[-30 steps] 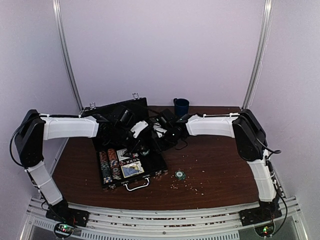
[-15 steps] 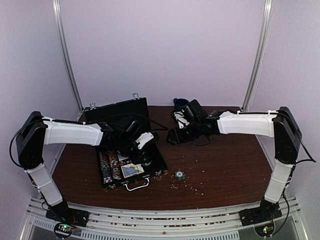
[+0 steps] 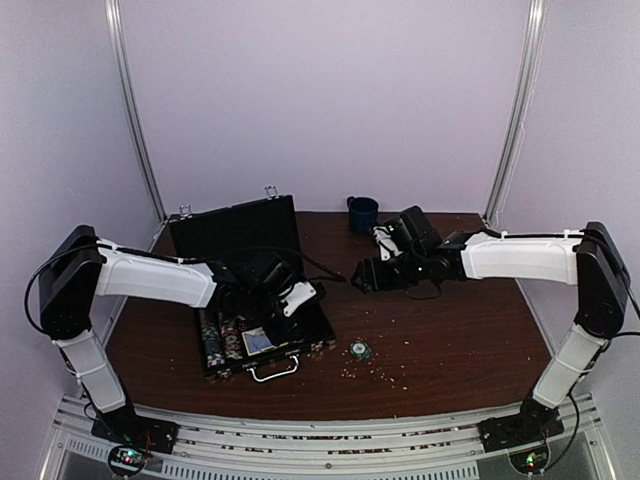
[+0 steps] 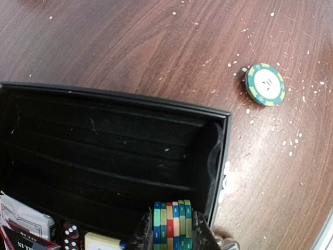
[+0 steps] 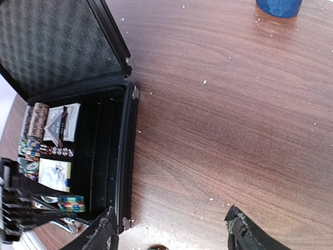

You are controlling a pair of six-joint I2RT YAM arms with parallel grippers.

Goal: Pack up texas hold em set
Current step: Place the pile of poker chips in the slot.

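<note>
The black case lies open at the table's left, its lid raised behind. It holds rows of striped chips, card decks and red dice. My left gripper is down in the case's right part, shut on a small stack of striped chips. The stack also shows in the right wrist view. A loose green chip lies on the table to the right of the case. My right gripper is open and empty above bare table, right of the case.
A dark blue mug stands at the back centre of the table and also shows in the right wrist view. Pale crumbs are scattered on the brown table around the loose chip. Metal frame posts stand at the back corners.
My right arm has drawn back from the case to the right and now hangs over bare table. My left gripper has shifted toward the case's front right with the chip stack.
</note>
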